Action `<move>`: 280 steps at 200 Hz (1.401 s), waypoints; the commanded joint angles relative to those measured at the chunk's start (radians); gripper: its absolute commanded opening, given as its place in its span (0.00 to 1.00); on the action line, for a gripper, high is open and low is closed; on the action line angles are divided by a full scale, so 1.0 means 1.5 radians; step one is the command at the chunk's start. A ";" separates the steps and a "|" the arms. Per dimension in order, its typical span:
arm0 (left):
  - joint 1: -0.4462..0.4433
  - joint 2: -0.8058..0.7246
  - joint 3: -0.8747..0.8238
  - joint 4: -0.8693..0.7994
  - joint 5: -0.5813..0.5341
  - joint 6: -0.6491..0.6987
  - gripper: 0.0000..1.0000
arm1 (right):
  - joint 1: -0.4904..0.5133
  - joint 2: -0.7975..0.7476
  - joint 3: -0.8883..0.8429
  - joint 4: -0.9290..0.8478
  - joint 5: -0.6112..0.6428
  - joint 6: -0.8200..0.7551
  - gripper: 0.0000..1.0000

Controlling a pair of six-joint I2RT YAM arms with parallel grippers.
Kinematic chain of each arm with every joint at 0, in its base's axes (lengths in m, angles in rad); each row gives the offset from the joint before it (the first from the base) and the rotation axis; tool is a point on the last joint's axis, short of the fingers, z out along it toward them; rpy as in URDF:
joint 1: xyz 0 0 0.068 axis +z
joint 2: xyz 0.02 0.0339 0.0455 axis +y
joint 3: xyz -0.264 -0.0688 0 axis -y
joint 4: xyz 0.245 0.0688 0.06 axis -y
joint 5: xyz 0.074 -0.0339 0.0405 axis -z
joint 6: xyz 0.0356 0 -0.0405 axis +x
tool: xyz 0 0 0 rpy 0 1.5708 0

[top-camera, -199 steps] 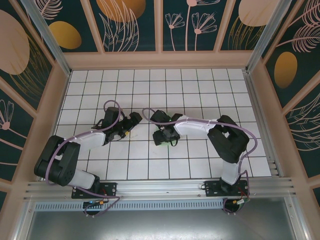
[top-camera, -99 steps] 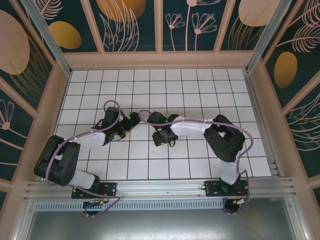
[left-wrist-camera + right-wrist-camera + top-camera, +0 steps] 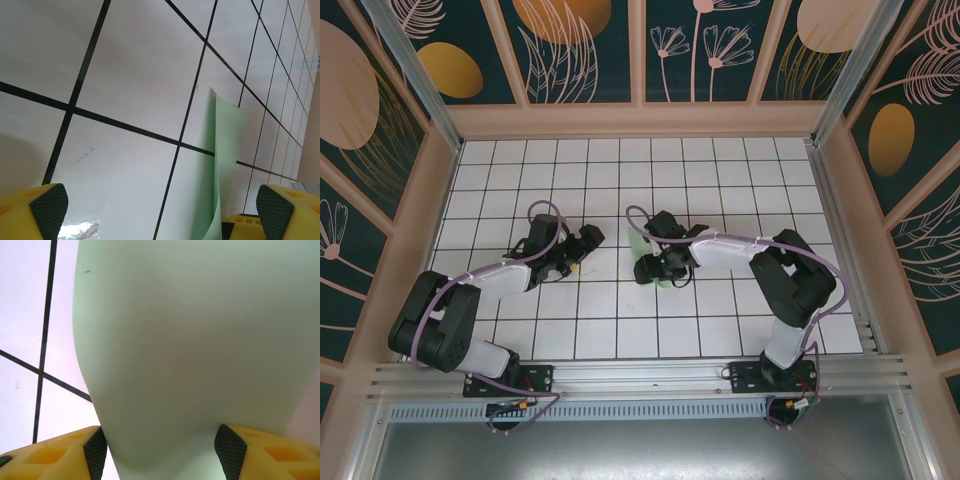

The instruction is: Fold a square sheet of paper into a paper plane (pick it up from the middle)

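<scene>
The square sheet of paper [image 3: 190, 340] is pale mint green and bulges up in a curve between my right gripper's [image 3: 160, 445] black pads [image 3: 95, 447], which press on both its sides. From above, that gripper [image 3: 656, 268] sits near the table's middle, with the sheet [image 3: 639, 245] showing past its far and near sides. In the left wrist view the sheet [image 3: 227, 150] stands curled up off the tiles. My left gripper [image 3: 161, 207] is open and holds nothing. From above it [image 3: 588, 240] lies about one tile left of the sheet.
The table is white tiles with black grid lines [image 3: 720, 170]. Wooden walls [image 3: 640, 120] close in the back and both sides. A metal rail [image 3: 640, 375] runs along the near edge by the arm bases.
My right gripper has drawn its jaws in on the sheet and shifted slightly right. The paper now bows up between the pads. The left arm has not moved.
</scene>
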 commanded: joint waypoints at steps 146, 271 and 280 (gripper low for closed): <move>-0.061 0.109 0.028 0.236 0.179 -0.055 0.76 | -0.073 0.015 -0.089 0.028 -0.088 -0.024 0.62; -0.099 0.288 0.132 0.293 0.219 -0.095 0.49 | -0.074 0.027 -0.091 0.043 -0.099 -0.026 0.61; -0.100 0.296 0.135 0.304 0.227 -0.100 0.48 | -0.075 0.024 -0.091 0.047 -0.103 -0.027 0.61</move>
